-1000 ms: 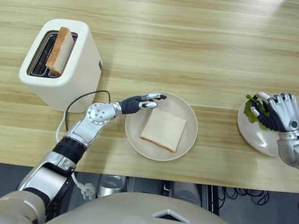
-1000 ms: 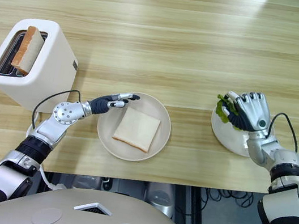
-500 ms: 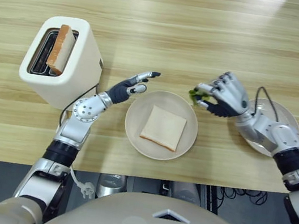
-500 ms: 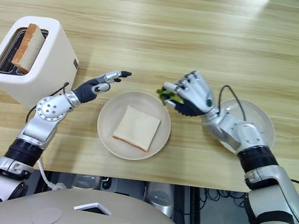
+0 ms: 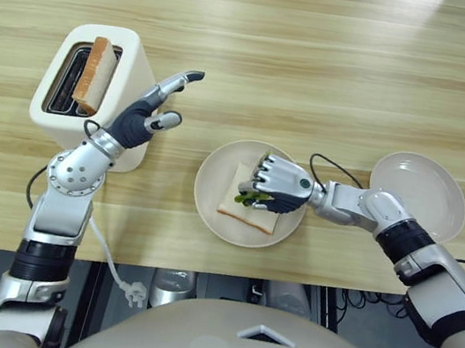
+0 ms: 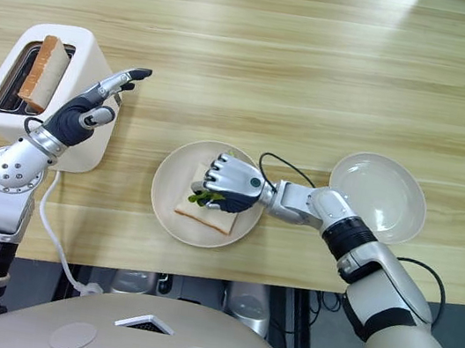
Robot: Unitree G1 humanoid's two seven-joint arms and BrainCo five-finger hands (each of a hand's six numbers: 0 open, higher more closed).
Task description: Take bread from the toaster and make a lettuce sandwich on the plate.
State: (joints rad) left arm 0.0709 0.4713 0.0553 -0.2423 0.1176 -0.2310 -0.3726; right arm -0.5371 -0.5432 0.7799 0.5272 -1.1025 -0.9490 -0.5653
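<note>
A white toaster (image 5: 133,77) stands at the left with one slice of toast (image 5: 95,76) sticking up from its slot. My left hand (image 5: 149,112) hovers open just right of the toaster, in front of its side wall. A beige plate (image 5: 209,197) in the middle holds a slice of white bread (image 5: 239,212). My right hand (image 5: 274,184) is over that slice, shut on a green lettuce leaf (image 5: 250,197) that hangs just above or on the bread.
A white plate (image 5: 417,194) lies bare at the right. The toaster's cable (image 5: 101,241) runs over the table's front edge. The wooden table (image 5: 306,52) stretches far behind everything.
My right hand carried the lettuce from the white plate at the right to over the bread. My left hand rose and moved left to the toaster's side.
</note>
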